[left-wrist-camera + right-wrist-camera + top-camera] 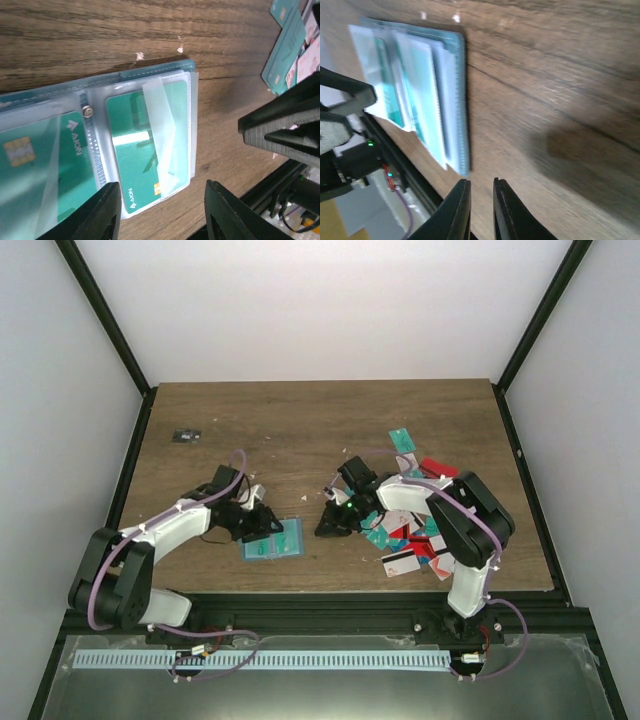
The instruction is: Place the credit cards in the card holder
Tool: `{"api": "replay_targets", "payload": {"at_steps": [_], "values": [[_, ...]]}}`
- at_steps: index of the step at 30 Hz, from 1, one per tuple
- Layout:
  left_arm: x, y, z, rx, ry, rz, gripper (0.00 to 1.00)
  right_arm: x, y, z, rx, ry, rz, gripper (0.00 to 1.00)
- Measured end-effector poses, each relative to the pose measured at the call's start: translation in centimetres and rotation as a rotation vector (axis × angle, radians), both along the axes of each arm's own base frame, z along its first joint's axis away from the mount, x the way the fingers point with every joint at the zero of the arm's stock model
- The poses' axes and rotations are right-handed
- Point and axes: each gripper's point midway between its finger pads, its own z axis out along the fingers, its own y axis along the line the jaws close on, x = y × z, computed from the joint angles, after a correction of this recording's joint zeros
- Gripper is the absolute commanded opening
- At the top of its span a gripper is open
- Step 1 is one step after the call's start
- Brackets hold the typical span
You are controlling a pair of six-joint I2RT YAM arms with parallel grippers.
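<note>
Card holder (275,540) open flat near the front edge of the surface (300,430), both tools empty.

Left to right: left tool (162,192) spread wide over the holder's far left part, above a teal card (145,150) under a skewed clear flap (160,130); right tool (481,185) barely parted, near the holder's right edge, not touching; loose credit cards (400,562) heaped further right. Likely trouble: catching that flap with a fingertip, dragging the light holder or easing the card out.

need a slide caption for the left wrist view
Left gripper open over the unfolded card holder, teal cards in its clear sleeves; loose credit cards at upper right.
</note>
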Motion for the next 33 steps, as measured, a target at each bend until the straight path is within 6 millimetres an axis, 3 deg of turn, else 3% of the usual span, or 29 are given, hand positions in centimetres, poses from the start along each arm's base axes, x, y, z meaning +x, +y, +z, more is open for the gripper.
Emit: {"api": "replay_targets", "payload": {"at_steps": [4,10,21,33], "values": [[-0.3,0.6,0.0,0.038,-0.003,0.005,0.16,-0.1,1.1,1.0,0.089,0.025,-0.019,0.20],[-0.4,1.3,-0.9,0.086,0.009,0.010,0.05,0.1,2.8,2.1,0.171,0.030,-0.008,0.21],[-0.8,1.4,-3.0,0.121,0.060,0.000,0.04,-0.6,4.9,0.7,0.184,0.075,0.035,0.21],[-0.7,0.7,-3.8,0.111,0.066,-0.019,0.04,-0.6,5.8,-0.3,0.186,0.092,0.054,0.21]]}}
